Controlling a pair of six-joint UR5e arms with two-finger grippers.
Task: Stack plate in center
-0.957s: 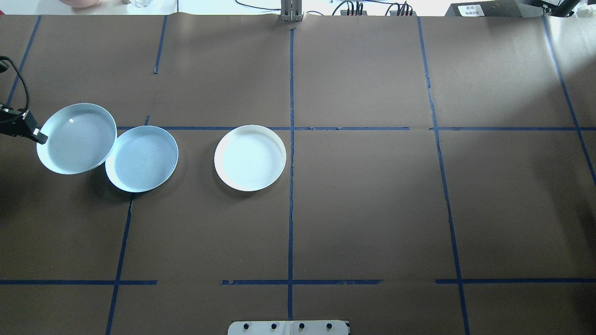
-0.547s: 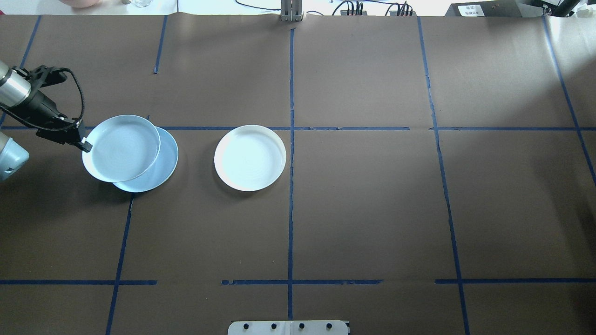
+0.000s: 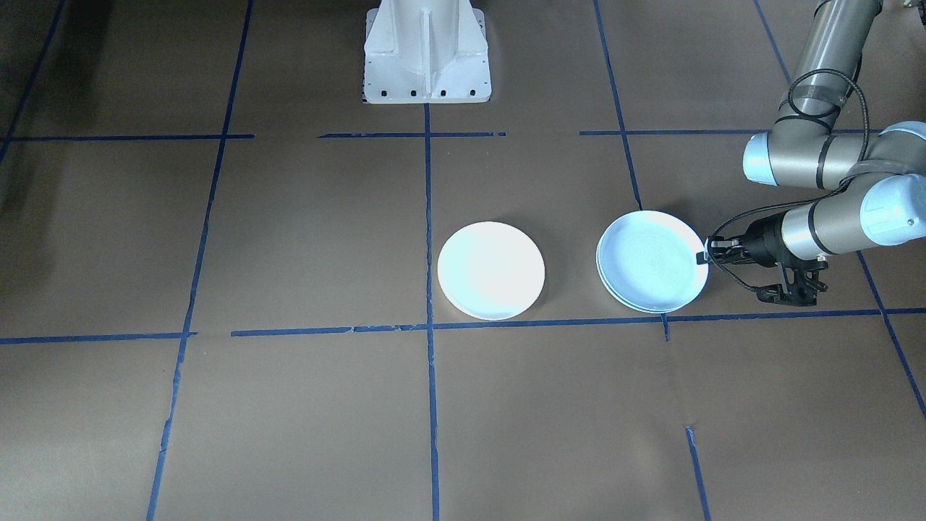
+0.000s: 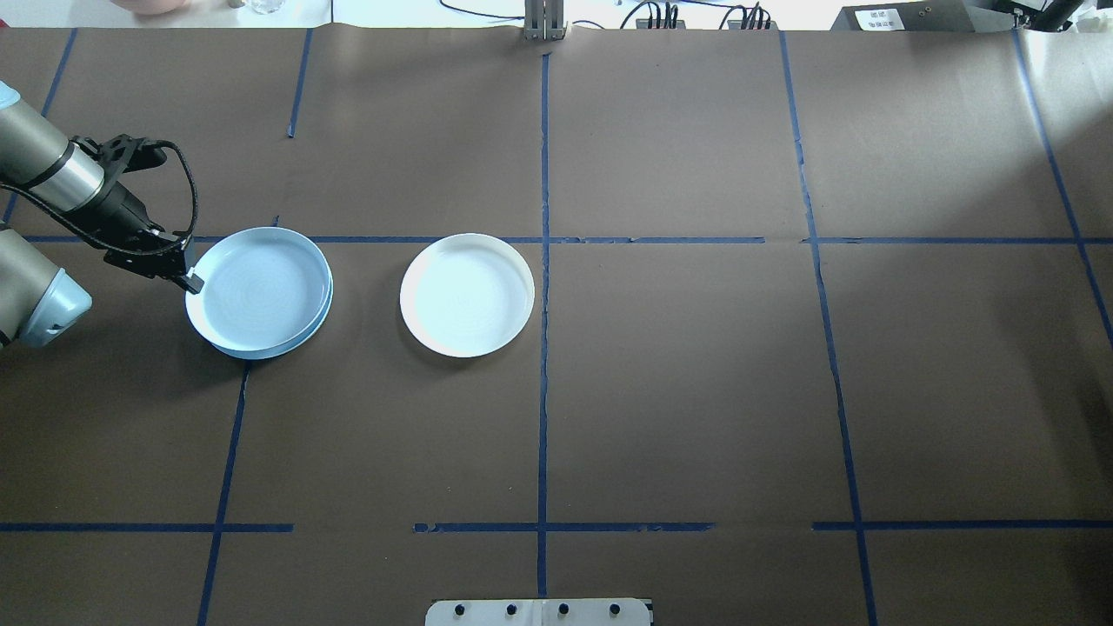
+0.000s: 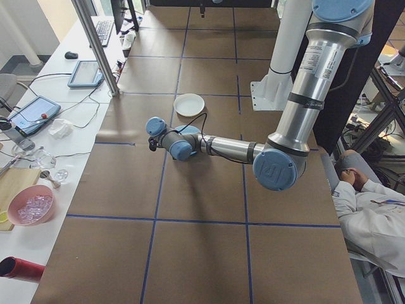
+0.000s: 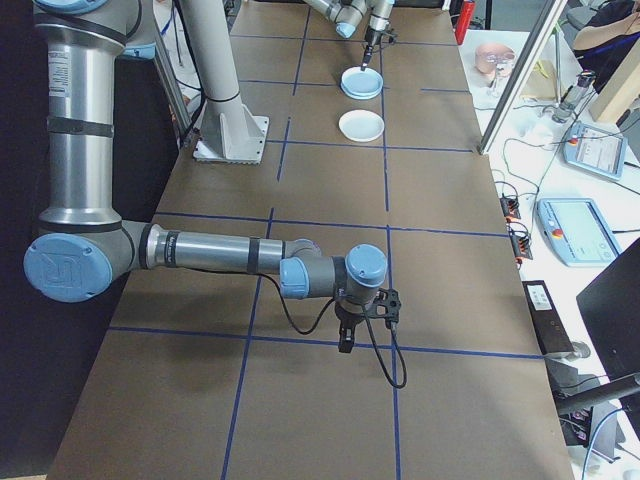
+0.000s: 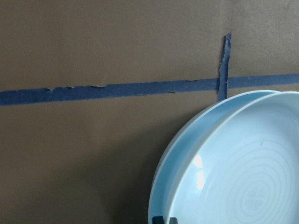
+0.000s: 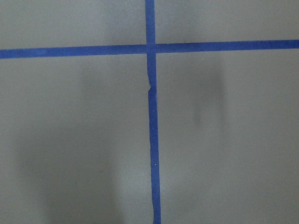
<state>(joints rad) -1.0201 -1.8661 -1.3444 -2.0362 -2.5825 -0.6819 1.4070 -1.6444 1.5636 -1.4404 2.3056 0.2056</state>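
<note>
Two pale blue plates are at the table's left: the upper plate (image 4: 259, 289) is held tilted and slightly off-centre just above the lower plate (image 4: 309, 337) (a sliver of its rim shows along the near right edge). The left gripper (image 4: 189, 282) is clamped on the upper plate's left rim. To the right, apart from these two, lies the center plate (image 4: 467, 295), white with a raised rim. The right gripper (image 6: 345, 343) hangs over bare brown paper; its jaws cannot be judged.
</note>
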